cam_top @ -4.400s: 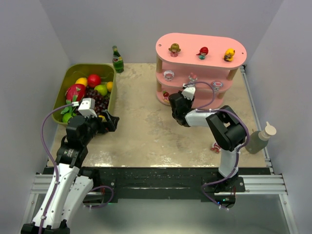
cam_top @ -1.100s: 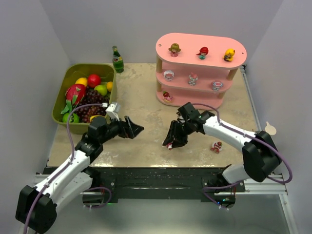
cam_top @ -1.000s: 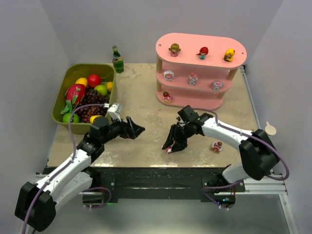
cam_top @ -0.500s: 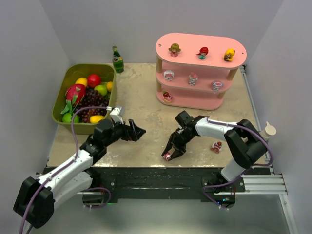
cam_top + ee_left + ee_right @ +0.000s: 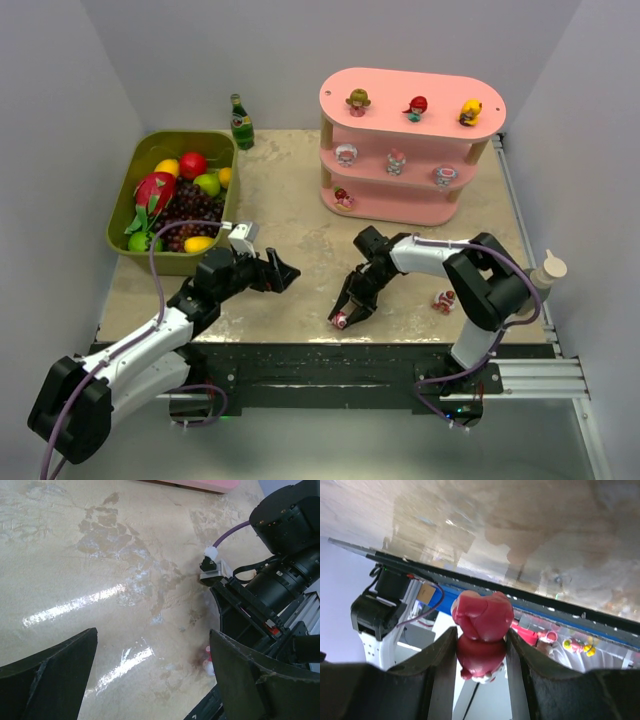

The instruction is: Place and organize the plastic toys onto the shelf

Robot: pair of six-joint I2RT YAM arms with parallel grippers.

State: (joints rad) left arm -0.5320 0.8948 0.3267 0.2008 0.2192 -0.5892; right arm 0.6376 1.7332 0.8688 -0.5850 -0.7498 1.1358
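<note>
Right wrist: toy (image 5: 482, 615) features indistinct

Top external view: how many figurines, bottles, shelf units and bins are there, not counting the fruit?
figurines: 9, including the figurine in the right gripper
bottles: 2
shelf unit: 1
bin: 1
Total: 13

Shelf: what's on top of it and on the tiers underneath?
Top board of the shelf: brown-haired figurine, red-haired figurine, yellow figurine. Middle tier: three pale figurines in front. Bottom tier: one figurine at left. Both lower tiers' backs are covered by the boards above.
</note>
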